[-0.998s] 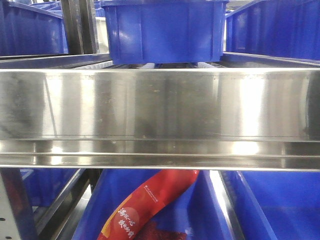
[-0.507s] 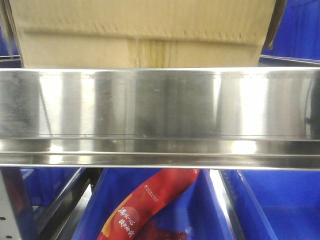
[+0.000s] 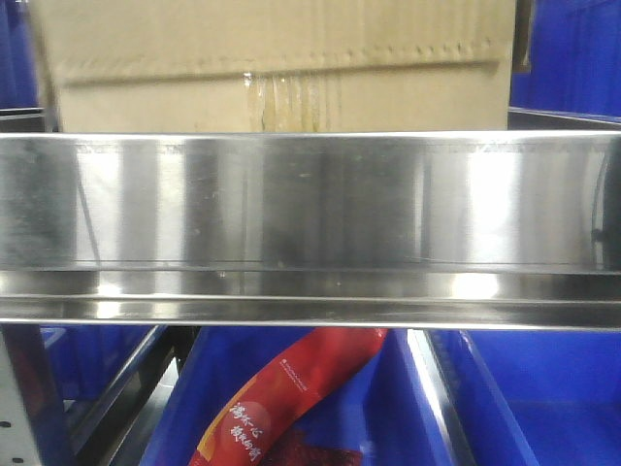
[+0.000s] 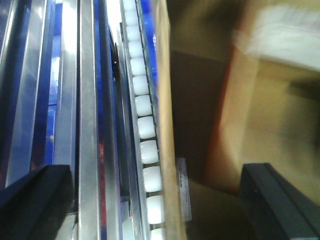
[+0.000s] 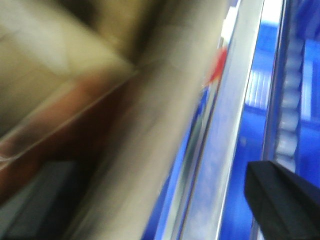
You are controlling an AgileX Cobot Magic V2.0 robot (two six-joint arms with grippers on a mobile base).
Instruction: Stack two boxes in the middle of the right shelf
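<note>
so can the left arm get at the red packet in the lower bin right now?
Probably not. The red packet lies below the steel rail, and the left wrist view shows that arm up beside the carton at roller level.

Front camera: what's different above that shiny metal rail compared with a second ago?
A brown cardboard box now fills the space above the shelf rail, hiding the blue bin seen earlier; in the last half second it shifted slightly right. The rail and the red packet below stayed put.

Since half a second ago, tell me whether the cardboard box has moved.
Yes. The cardboard box has shifted right along the steel rail; its left edge sits further right now.
</note>
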